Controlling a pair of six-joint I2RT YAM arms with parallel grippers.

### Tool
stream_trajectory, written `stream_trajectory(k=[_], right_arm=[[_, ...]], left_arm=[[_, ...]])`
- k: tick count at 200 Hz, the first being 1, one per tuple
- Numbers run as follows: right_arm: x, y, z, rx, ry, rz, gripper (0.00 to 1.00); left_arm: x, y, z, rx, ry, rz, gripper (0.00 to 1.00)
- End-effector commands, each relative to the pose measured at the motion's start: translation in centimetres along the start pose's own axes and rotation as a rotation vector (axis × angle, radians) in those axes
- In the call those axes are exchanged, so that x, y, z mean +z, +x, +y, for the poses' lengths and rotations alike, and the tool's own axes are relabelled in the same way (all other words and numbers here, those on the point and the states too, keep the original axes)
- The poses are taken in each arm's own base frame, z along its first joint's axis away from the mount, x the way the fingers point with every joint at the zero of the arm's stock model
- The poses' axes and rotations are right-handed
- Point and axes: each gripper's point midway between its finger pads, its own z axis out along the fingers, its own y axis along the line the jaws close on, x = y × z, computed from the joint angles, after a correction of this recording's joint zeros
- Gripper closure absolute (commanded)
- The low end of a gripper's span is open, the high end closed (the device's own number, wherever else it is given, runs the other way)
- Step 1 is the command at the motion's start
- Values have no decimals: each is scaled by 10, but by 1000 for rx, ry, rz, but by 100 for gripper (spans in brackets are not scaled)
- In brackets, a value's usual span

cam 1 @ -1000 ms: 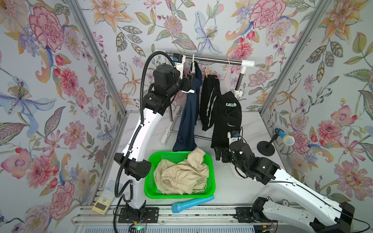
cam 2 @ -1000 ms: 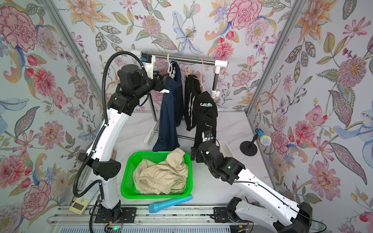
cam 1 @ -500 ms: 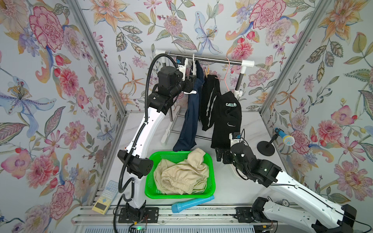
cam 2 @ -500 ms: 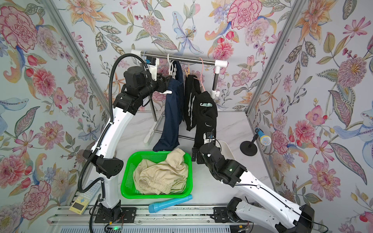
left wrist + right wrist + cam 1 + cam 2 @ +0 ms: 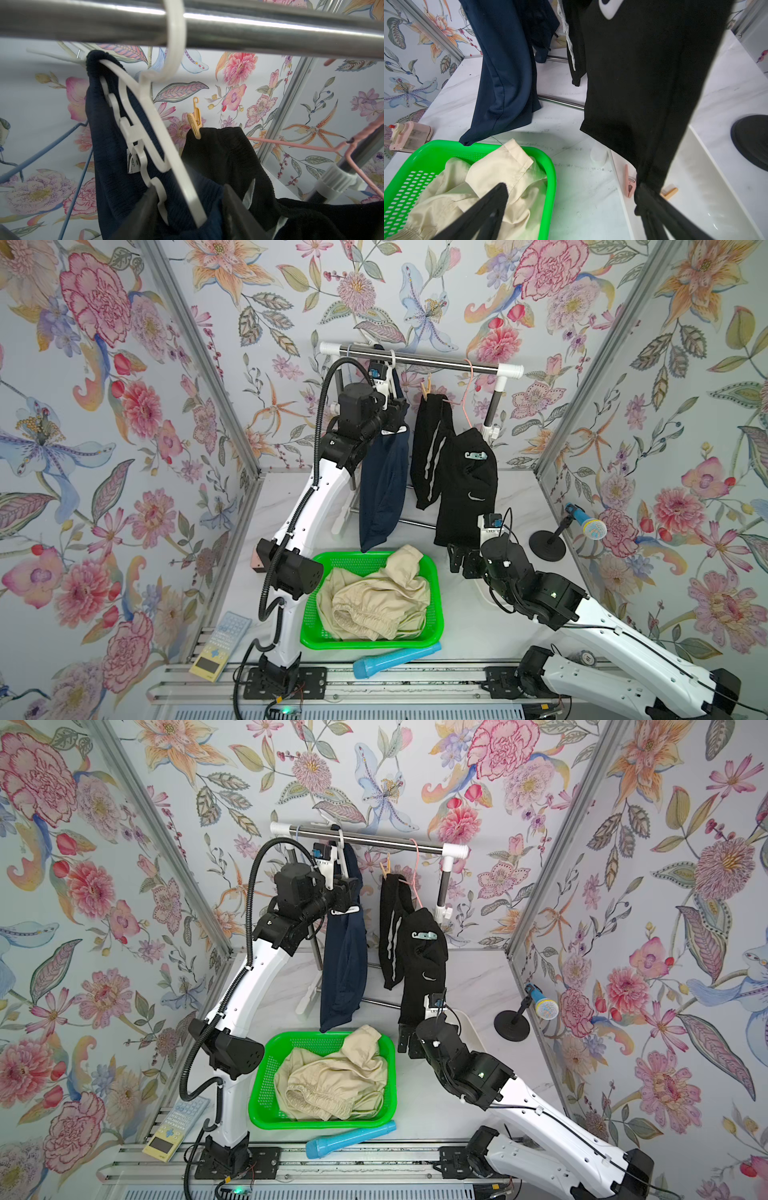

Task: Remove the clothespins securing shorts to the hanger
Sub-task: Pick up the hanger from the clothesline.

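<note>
Navy shorts (image 5: pixel 384 489) hang from a tilted white hanger (image 5: pixel 158 128) on the rail. My left gripper (image 5: pixel 187 209) straddles the hanger's low end and the navy waistband, jaws narrowed; whether they press cannot be told. A white plastic piece (image 5: pixel 395 431) shows at its fingertips. Black shorts (image 5: pixel 461 485) hang on a pink wire hanger (image 5: pixel 291 145), with a tan clothespin (image 5: pixel 196 122) on the waistband and a pale teal clip (image 5: pixel 476 455) lower down. My right gripper (image 5: pixel 571 207) is open and empty above the table, one finger against the black hem. Cream shorts (image 5: pixel 374 597) lie in the basket.
The green basket (image 5: pixel 370 645) stands at front centre, a blue tube (image 5: pixel 395 657) before it. A white tray (image 5: pixel 695 187) holds a pink peg (image 5: pixel 629 182) and a wooden peg (image 5: pixel 669 193). A microphone stand (image 5: pixel 546 545) is at the right, a remote (image 5: pixel 218 649) front left. An empty blue wire hanger (image 5: pixel 41 153) hangs nearby.
My left gripper has moved right, in against the navy shorts and their hanger, and its jaws have narrowed. The right arm has stayed almost still.
</note>
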Motion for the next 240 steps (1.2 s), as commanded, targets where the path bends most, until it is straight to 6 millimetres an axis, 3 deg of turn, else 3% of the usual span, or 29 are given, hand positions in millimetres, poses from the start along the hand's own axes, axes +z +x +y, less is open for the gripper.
stream_trajectory(k=[1, 59, 117, 164, 240], right_arm=[[-2, 5, -8, 9, 25, -4, 1], [1, 9, -12, 10, 43, 3, 1], [-5, 3, -14, 20, 40, -24, 1], [-11, 1, -17, 39, 32, -41, 1], [-14, -1, -15, 46, 16, -47, 1]], left_arm=[[7, 6, 10, -5, -53, -1, 64], [-14, -17, 9, 15, -60, -55, 100], [-27, -47, -10, 17, 48, -138, 100], [-50, -76, -44, -44, 235, -199, 100], [-81, -90, -75, -155, 424, -208, 100]])
